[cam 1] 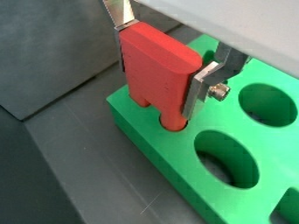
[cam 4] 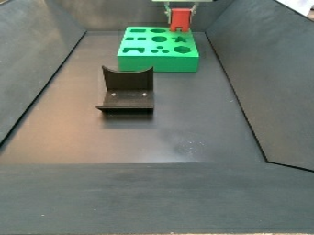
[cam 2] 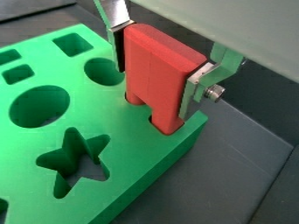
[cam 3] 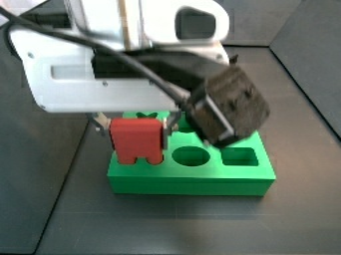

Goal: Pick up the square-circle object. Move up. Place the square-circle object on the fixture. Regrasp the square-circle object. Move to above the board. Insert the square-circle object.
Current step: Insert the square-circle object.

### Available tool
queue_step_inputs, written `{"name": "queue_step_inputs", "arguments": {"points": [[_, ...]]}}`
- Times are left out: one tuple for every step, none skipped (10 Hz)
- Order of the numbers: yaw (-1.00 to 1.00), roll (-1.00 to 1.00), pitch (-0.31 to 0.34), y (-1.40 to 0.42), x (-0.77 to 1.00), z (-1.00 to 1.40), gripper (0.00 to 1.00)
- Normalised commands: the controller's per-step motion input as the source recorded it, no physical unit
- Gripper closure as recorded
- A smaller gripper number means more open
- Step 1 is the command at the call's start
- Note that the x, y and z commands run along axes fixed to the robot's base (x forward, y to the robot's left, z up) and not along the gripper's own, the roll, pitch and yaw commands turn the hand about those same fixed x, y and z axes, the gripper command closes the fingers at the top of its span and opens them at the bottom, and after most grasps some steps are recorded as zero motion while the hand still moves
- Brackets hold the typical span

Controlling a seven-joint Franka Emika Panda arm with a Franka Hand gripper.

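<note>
Insert step | claw clamped the small red plastic square-circle object upright so its lower prong entered a corner hole of the bright green cut-out board | dark L-shaped fixture empty, mid-floor

The gripper is cut off at the top of both wrist views, so only its fingers show. The red square-circle object hides the hole under it in the green board. In a side view the gripper is small, but its grip can still be seen.
</note>
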Motion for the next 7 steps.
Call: {"name": "queue_step_inputs", "arguments": {"points": [[-0.06, 0.12, 0.0, -0.13, 0.05, -0.61, 1.0], [-0.03, 0.11, -0.004, -0.06, 0.0, -0.59, 1.0], [-0.04, 0.0, -0.001, -0.01, 0.0, -0.25, 1.0], [0.0, -0.13, -0.059, 0.01, 0.0, -0.1, 1.0], [0.0, -0.17, -0.06, 0.07, 0.0, -0.11, 1.0], [0.0, -0.13, -0.044, 0.03, 0.0, -0.09, 1.0], [0.0, 0.0, 0.0, 0.0, 0.0, 0.0, 1.0]]}}
